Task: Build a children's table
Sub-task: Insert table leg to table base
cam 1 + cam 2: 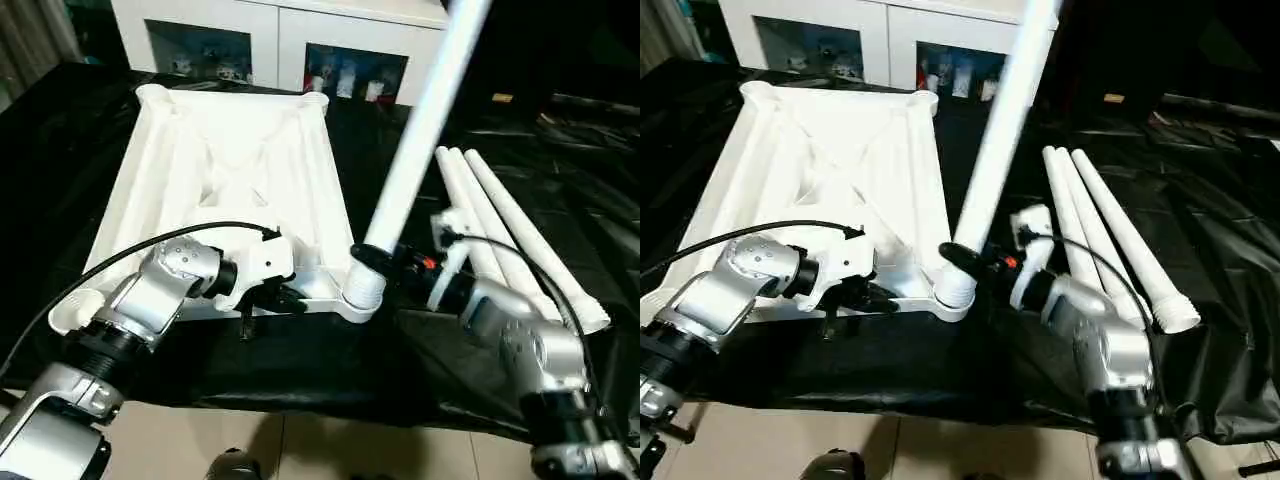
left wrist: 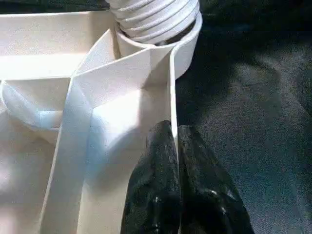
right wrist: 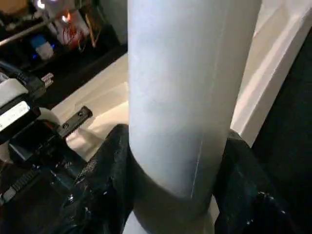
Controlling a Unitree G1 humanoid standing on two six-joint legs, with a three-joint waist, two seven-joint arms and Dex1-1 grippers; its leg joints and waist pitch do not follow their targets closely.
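Two arms bent inward, left pincer (image 2: 176,146) pinching tabletop (image 1: 240,170) rim, right pincer (image 3: 170,165) clamping upright leg (image 1: 420,130)

The children's table top (image 1: 235,190) lies upside down on the desk in the left half of the head views, its ribbed white underside facing up and round sockets at its corners. One white tapered leg (image 1: 418,130) stands in the near right corner socket (image 1: 362,292), its ridged end seated there, and leans toward the upper right of the frame. Three more legs (image 1: 505,230) lie side by side, touching, right of centre, threaded ends nearest.
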